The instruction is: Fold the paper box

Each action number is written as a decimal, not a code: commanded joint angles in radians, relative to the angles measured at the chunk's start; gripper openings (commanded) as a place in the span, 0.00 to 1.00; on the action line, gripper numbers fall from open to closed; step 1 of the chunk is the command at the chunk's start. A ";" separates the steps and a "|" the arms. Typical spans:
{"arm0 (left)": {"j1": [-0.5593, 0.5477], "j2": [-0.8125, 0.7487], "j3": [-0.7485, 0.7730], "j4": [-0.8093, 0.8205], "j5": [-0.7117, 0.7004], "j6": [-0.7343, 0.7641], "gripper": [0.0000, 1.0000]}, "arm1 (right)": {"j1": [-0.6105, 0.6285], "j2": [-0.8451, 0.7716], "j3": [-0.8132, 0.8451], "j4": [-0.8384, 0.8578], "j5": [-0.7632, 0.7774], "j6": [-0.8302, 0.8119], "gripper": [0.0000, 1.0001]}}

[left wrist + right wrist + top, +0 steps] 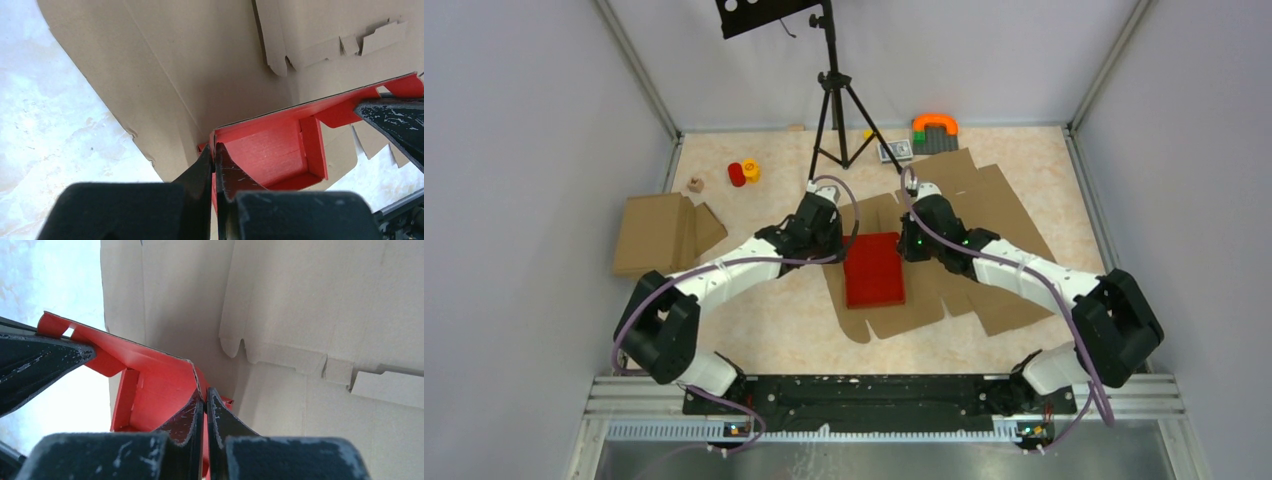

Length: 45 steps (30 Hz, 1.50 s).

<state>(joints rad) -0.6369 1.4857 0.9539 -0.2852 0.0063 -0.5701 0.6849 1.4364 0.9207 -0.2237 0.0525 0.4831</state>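
1. Top external: we see the paper box [874, 270] at the middle of the counter [769, 325], on a cardboard sheet [994, 210].
2. Our left tool [215, 151] pinches its far left corner.
3. Our right tool [204, 393] pinches its far right corner.
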 commanded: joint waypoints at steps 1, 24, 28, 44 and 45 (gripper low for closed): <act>-0.014 -0.063 0.049 0.107 -0.043 0.020 0.00 | 0.037 -0.082 -0.012 0.205 0.108 0.000 0.00; -0.276 -0.123 -0.371 0.694 -0.430 0.040 0.00 | 0.247 -0.134 -0.442 0.734 0.482 -0.022 0.00; -0.296 -0.121 -0.397 0.684 -0.404 0.025 0.00 | 0.275 -0.161 -0.488 0.721 0.492 -0.006 0.00; -0.308 -0.101 -0.353 0.550 -0.346 0.068 0.00 | 0.318 -0.139 -0.459 0.641 0.603 0.040 0.00; -0.307 -0.090 -0.333 0.535 -0.348 0.086 0.00 | 0.317 -0.126 -0.446 0.639 0.614 0.033 0.00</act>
<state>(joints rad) -0.9283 1.3434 0.5732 0.2882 -0.4202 -0.5095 0.9779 1.2552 0.4194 0.4343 0.6399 0.5007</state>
